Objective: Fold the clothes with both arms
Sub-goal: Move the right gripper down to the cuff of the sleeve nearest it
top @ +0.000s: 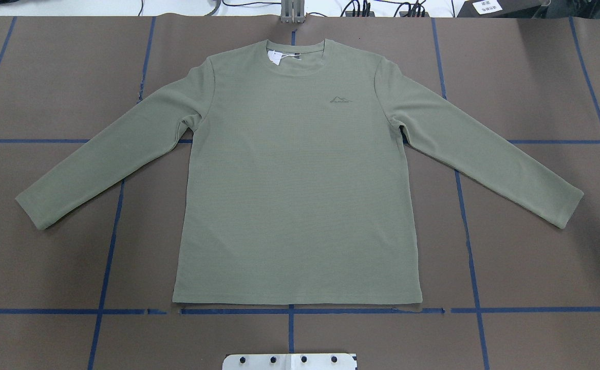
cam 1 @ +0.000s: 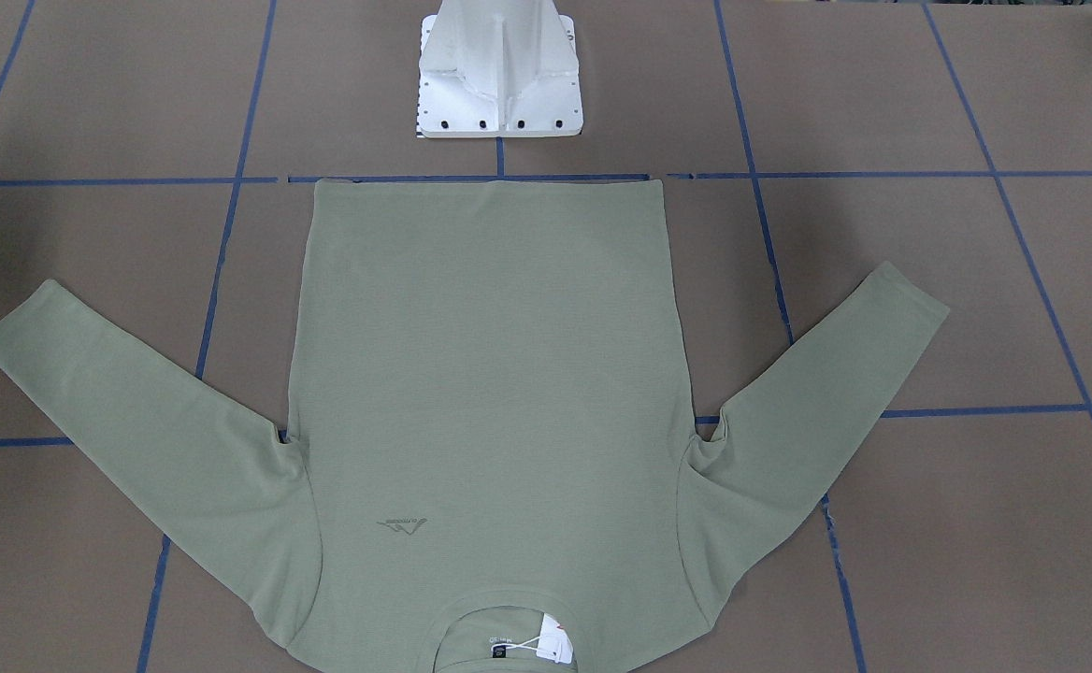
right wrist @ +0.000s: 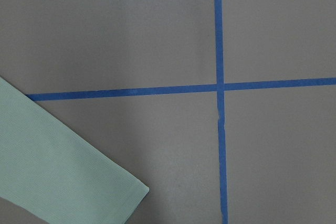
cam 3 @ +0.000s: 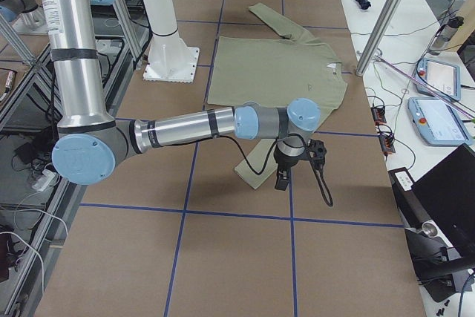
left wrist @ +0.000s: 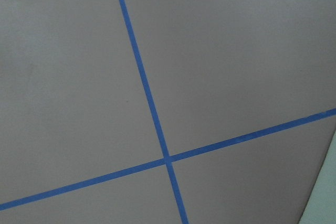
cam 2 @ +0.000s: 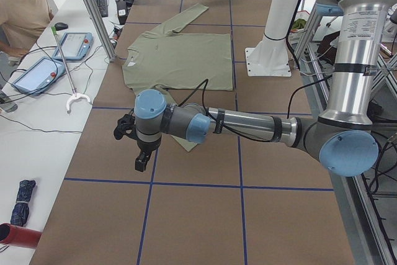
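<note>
Left gripper (cam 2: pixel 141 163) hanging above bare counter (top: pixel 38 257), opening cannot be told, right gripper (cam 3: pixel 282 180) just beside a sleeve cuff (right wrist: pixel 79 171), opening equally unclear, sage-green shirt (top: pixel 295 180) lying flat between and beyond both, sleeves spread.

Green shirt (top: pixel 295 174) lies flat, sleeves spread, on table (top: pixel 536 246).

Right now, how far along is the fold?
Done: staging only. The shirt lies flat, front up, both sleeves spread, with no fold in it. In hand: nothing. The left gripper hangs near a tape crossing, away from the cloth. The right gripper hangs by the sleeve cuff, which lies flat. I cannot tell if either is open or shut. Left: every fold, sleeves and body.
</note>
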